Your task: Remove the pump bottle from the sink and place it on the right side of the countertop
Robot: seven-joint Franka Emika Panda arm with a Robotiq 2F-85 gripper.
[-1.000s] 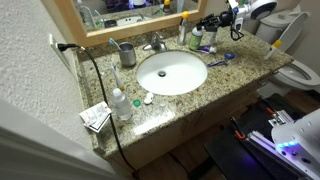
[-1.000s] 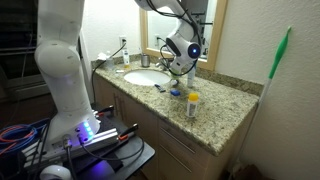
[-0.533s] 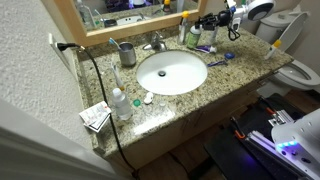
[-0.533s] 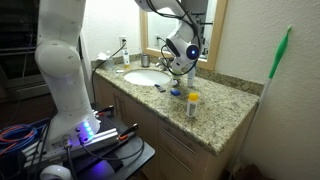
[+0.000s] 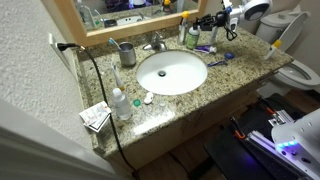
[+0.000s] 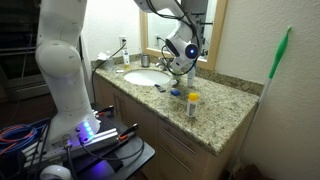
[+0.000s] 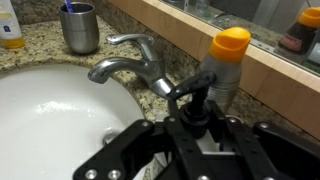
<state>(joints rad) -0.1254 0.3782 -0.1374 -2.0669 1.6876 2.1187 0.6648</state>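
Granite countertop (image 5: 245, 50) lies under hand (image 7: 197, 120) gripping pump bottle (image 7: 190, 91).

Surface finishes you are viewing. The worktop (image 7: 35, 62) is showing as polished speckled stone, beige and brown. The sink (image 7: 50, 125) is gleaming as smooth, glossy white ceramic. The faucet (image 7: 130, 66) is reflecting light like brushed metal, and the cup (image 7: 78, 30) is looking like duller grey metal. The pump bottle (image 7: 196, 98) is presenting a black plastic pump head with a slight sheen; the tool (image 7: 197, 140) is appearing matt black. The mirror frame (image 7: 280, 76) is reading as smooth brown wood.
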